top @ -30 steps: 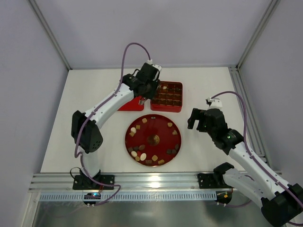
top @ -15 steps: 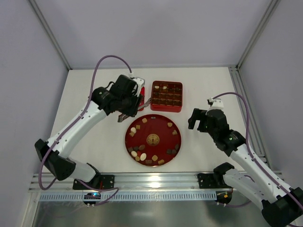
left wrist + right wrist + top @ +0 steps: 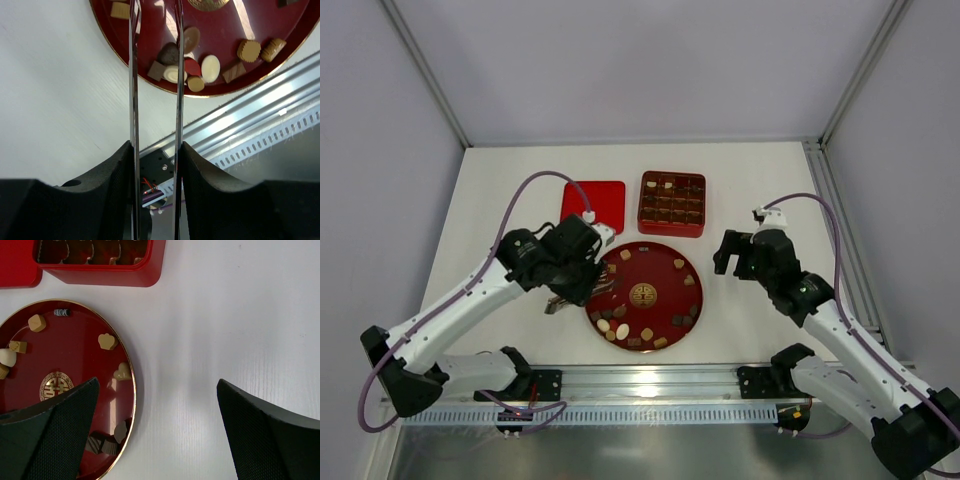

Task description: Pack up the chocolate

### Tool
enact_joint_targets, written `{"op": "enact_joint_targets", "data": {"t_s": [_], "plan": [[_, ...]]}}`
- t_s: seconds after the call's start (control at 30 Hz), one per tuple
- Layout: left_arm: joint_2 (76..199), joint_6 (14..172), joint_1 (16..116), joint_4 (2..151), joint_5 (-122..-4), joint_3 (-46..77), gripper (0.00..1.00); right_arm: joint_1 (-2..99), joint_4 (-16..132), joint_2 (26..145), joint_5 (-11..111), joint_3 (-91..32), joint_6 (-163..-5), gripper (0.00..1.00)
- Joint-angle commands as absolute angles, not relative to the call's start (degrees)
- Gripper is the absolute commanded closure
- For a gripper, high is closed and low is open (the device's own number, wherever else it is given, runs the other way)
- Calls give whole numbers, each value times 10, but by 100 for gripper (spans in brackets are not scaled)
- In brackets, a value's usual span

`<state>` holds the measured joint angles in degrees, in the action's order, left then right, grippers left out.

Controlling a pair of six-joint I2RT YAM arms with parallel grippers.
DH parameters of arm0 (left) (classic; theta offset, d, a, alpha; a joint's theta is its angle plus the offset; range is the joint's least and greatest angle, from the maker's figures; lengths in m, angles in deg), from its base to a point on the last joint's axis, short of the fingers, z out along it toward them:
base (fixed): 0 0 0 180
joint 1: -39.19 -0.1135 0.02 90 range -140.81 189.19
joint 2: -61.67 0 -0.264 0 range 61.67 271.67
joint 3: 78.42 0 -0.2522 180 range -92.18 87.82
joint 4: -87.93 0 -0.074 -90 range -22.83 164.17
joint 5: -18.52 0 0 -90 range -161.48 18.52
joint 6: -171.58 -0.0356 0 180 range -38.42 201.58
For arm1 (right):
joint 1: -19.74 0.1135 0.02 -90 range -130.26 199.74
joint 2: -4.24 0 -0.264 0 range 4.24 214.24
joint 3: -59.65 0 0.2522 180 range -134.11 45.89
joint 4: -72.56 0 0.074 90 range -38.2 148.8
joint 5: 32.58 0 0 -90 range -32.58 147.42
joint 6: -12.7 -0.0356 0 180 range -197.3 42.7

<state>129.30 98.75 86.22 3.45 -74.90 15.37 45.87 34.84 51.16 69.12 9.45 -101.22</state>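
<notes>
Top external: one plate [image 3: 663, 298], about seventeen loose chocolates [image 3: 620, 330], left fingers [image 3: 134, 90] half-open, right fingers [image 3: 60, 425] wide, tongs in the left, the right empty.

The left tool [image 3: 156, 15] is hanging, its two thin blades apart, over the left rim of the red plate [image 3: 220, 35], beside clustered chocolate [image 3: 210, 68] pieces.

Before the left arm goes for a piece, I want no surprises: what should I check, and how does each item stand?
1. left gripper above the plate: ok.
2. Tongs between its fingers: ok.
3. chocolate on the plate close by: ok.
4. box uncovered, lid lying beside it: ok.
5. Free compartments in the box: cannot tell.
6. right gripper open, off to the plate's side: ok.
</notes>
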Motion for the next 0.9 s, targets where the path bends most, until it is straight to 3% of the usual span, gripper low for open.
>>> {"op": "enact_joint_targets", "data": {"t_s": [0.0, 0.3, 0.87], "plan": [[1277, 1012, 891, 25, -743, 166, 58, 457, 375, 516, 681, 85, -1011, 0], [1309, 1019, 947, 23, -748, 170, 58, 457, 381, 517, 679, 91, -1016, 0], [1347, 1014, 960, 31, -755, 175, 57, 457, 383, 508, 681, 101, -1018, 0]]}}
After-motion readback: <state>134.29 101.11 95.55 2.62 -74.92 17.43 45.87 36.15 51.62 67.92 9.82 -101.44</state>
